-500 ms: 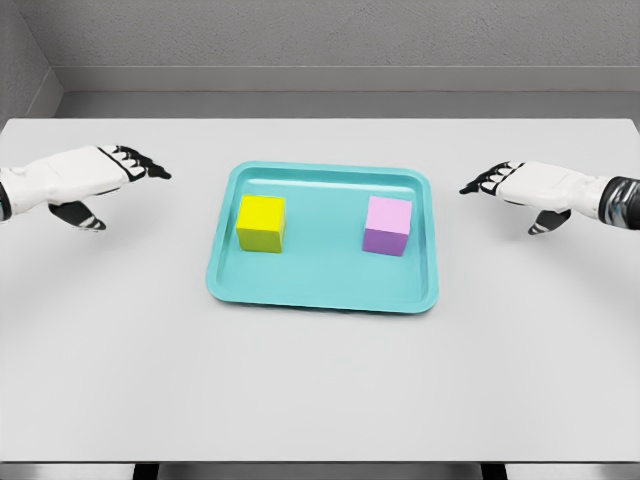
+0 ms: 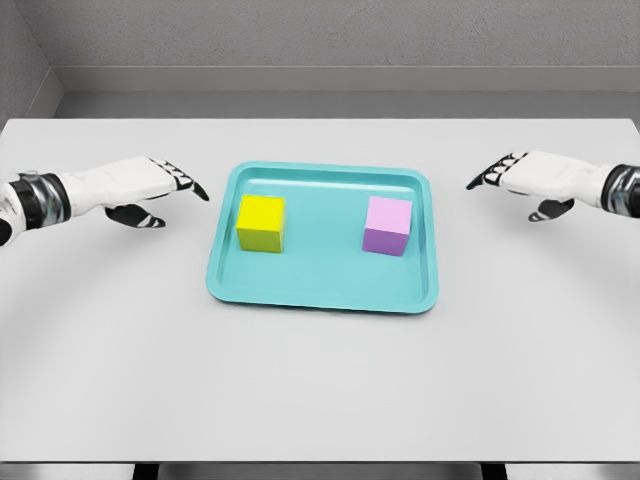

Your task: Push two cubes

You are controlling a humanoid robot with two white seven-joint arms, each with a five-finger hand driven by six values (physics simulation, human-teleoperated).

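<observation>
Both hands are empty, fingers extended. Left hand [image 2: 140,185] has moved nearer the tray [image 2: 320,290]; the right hand [image 2: 525,178] barely shifted. Cubes unmoved.

A teal tray [image 2: 322,290] sits in the middle of the white desk [image 2: 320,390]. In it stand a yellow cube [image 2: 261,223] on the left and a pink cube [image 2: 387,225] on the right (well apart). The left hand [image 2: 150,185] hovers near the tray's left edge, fingers extended. The right hand [image 2: 525,175] hovers further off on the right, fingers also extended.

Smooth matt tray [image 2: 322,290], matt table [image 2: 320,380]
</observation>
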